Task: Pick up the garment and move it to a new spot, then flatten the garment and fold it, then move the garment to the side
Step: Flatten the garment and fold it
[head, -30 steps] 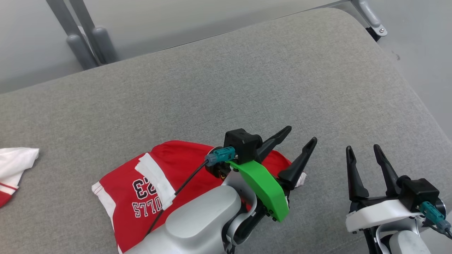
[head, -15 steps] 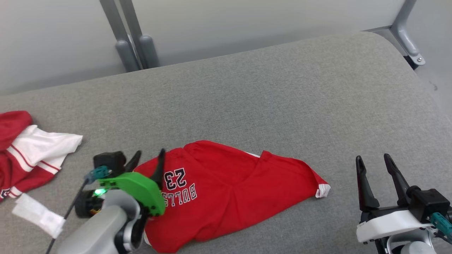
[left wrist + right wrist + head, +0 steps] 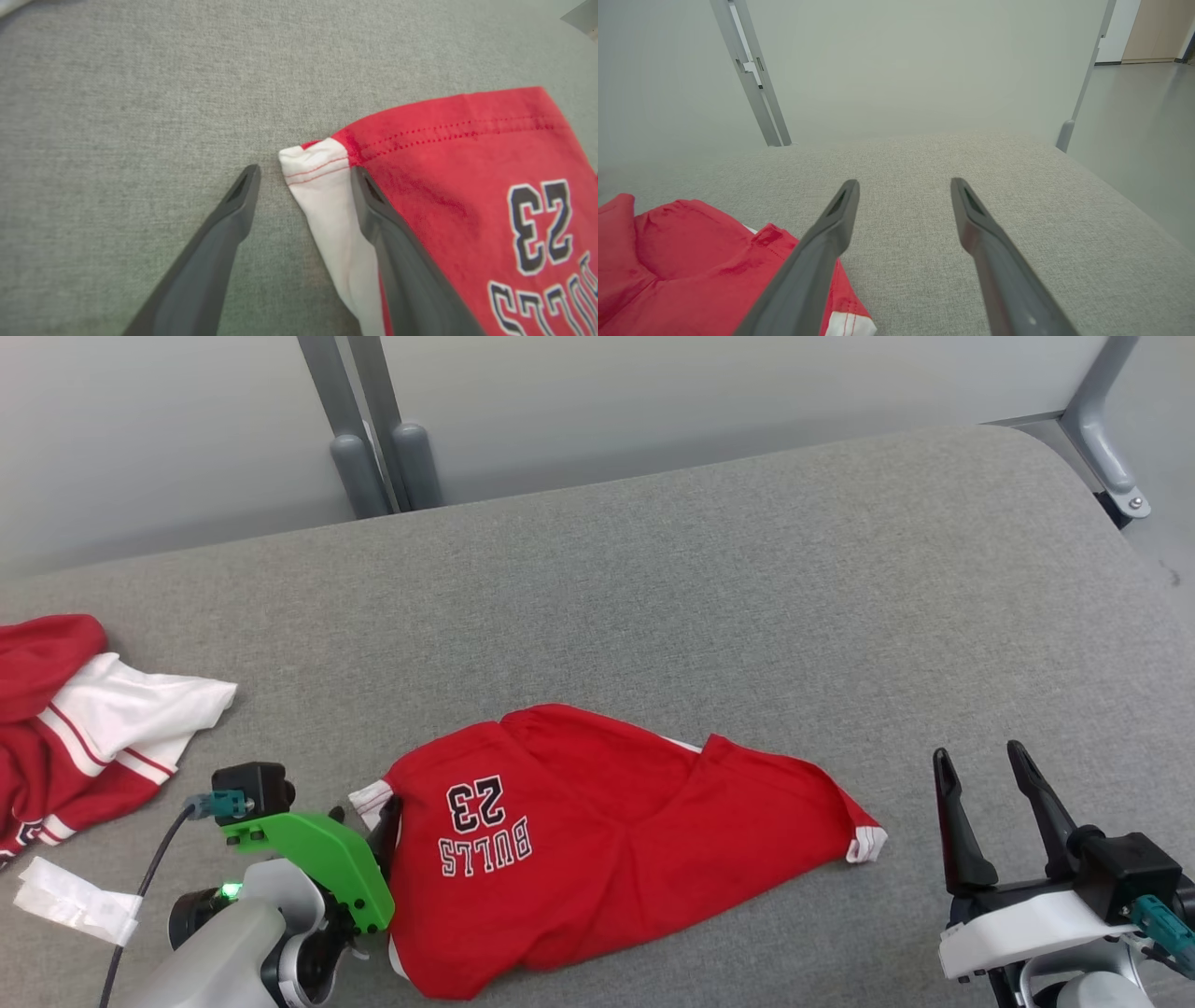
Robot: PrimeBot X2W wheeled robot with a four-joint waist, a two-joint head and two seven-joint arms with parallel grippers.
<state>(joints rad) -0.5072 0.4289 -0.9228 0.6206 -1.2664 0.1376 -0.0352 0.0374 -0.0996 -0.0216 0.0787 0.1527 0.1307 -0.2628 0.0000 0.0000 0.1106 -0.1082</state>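
Observation:
The garment (image 3: 597, 840) is a red jersey with white trim and "BULLS 23" printed on it, lying roughly flat on the grey cushioned surface (image 3: 700, 597). My left gripper (image 3: 366, 814) is low at its left corner and open. In the left wrist view the white-trimmed corner (image 3: 322, 186) lies between the spread fingers of the left gripper (image 3: 303, 175), and one finger (image 3: 397, 261) rests over the red edge. My right gripper (image 3: 980, 765) stands open at the lower right, apart from the cloth. In the right wrist view the right gripper (image 3: 903, 186) points over bare cushion, with the garment (image 3: 691, 261) to its left.
A second red-and-white garment (image 3: 75, 719) lies crumpled at the left edge. A white tape strip (image 3: 75, 901) hangs on my left arm's cable. Grey metal frame legs (image 3: 373, 429) rise behind the cushion, another (image 3: 1106, 429) at the far right corner. The cushion's edge curves away on the right.
The head camera has swung left. My left gripper has gone from above the garment's right part to its left corner and sunk lower, still open. The right gripper has kept its pose.

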